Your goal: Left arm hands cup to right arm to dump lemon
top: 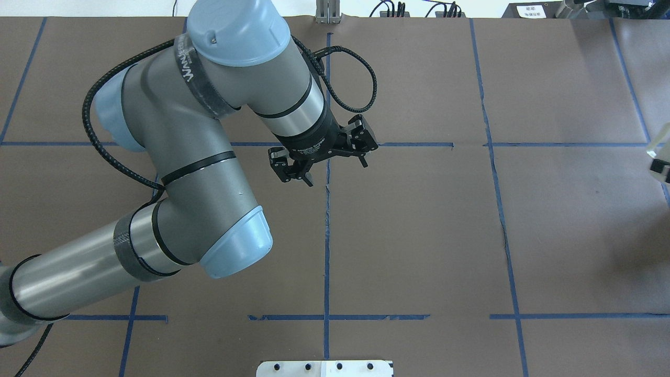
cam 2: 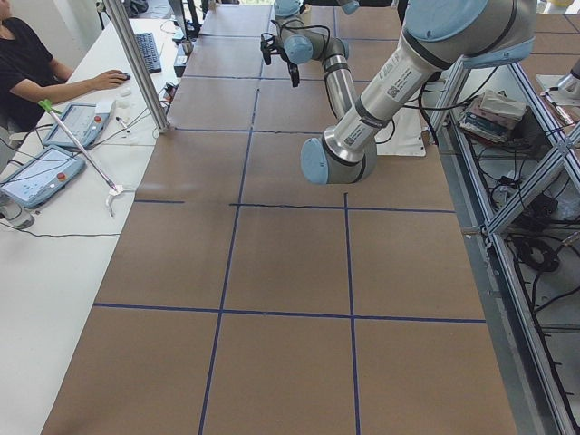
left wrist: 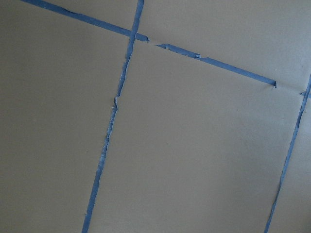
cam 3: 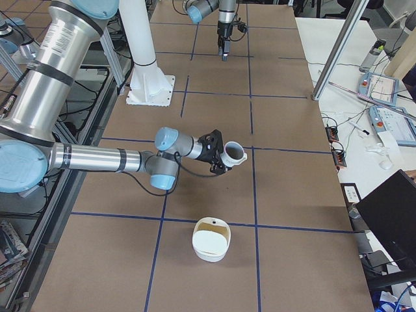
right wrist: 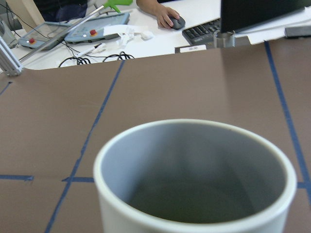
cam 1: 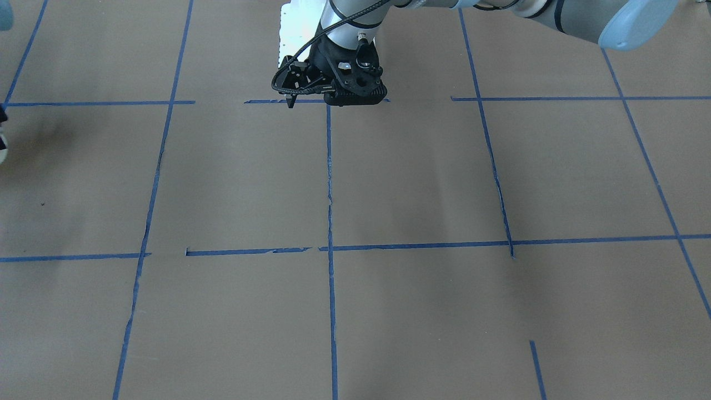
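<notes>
Right gripper (cam 3: 222, 158) is clamped on the cup (cam 3: 234, 153) and holds it above the counter (cam 3: 286, 195), at the right end. In the right wrist view the cup's grey inside fills the near frame. A white tub (cam 3: 211, 242) sits on the counter near the cup, not touching it. Left gripper (top: 336, 172) hangs over mid-counter, well apart, jaws spread, holding nothing.
</notes>
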Motion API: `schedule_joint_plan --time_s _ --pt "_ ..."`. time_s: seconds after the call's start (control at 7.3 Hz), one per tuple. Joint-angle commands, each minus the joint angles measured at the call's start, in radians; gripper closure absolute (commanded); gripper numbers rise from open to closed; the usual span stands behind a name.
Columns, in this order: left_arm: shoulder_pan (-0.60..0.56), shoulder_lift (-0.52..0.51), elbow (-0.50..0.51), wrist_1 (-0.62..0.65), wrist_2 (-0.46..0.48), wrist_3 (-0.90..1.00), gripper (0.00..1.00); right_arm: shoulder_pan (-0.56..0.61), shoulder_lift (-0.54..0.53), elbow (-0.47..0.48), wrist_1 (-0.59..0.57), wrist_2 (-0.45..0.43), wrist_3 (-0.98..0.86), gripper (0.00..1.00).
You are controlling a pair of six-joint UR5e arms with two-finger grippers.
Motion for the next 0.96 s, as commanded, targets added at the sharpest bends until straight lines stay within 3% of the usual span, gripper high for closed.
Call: schedule_joint_plan --time_s 0.0,0.14,0.41,0.82 --pt "0.006 0.002 0.0 0.0 0.023 0.0 0.0 0.257 0.002 -0.122 0.039 0.294 0.02 0.75" --pt "0.007 0.002 -0.002 0.0 0.025 0.0 0.0 0.303 -0.003 -0.15 0.044 0.304 0.146 0.75" --pt "0.007 0.002 -0.004 0.0 0.025 -0.002 0.0 0.349 0.004 -0.252 0.262 0.351 0.559 0.75" --pt "0.007 0.002 -0.007 0.002 0.025 -0.003 0.0 0.361 0.015 -0.26 0.338 0.341 1.037 0.75"
